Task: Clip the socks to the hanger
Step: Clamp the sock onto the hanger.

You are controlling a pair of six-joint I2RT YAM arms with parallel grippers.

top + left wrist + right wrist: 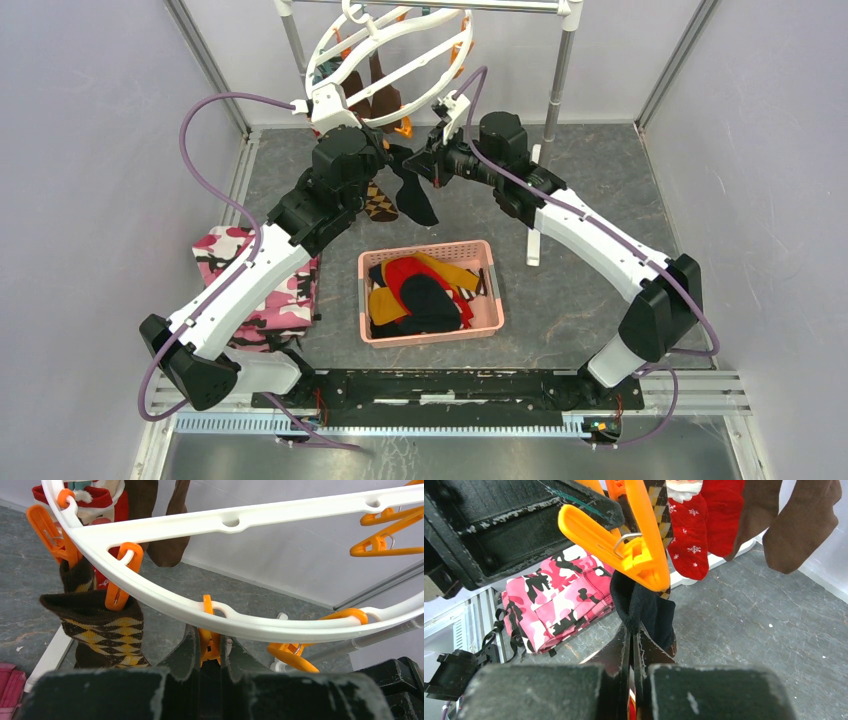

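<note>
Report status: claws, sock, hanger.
Left claw squeezing orange clip on hanger. Right claw shut on dark sock, cuff at that clip; bite not confirmed. Nothing seen in the way.

Socks (425, 295) in basket (432, 336), hanger (464, 45) behind

Up top centre, the hanger (395, 45) hangs tilted off the metal rack (562, 60), brown socks (372, 92) dangling inside its rings. Both arms are up there, meeting just beneath it. The left gripper (385, 142) sits right at the lower rim by an orange clip (403, 128), its fingers too crowded to read. From the right, the right gripper (425, 165) has a dark sock (415, 198) drooping from its tip, beside an argyle sock (379, 203). Lower centre, the pink basket (432, 247) holds red, yellow and black socks (420, 295). At left, a camouflage backpack (262, 300) lies under the left arm.
</note>
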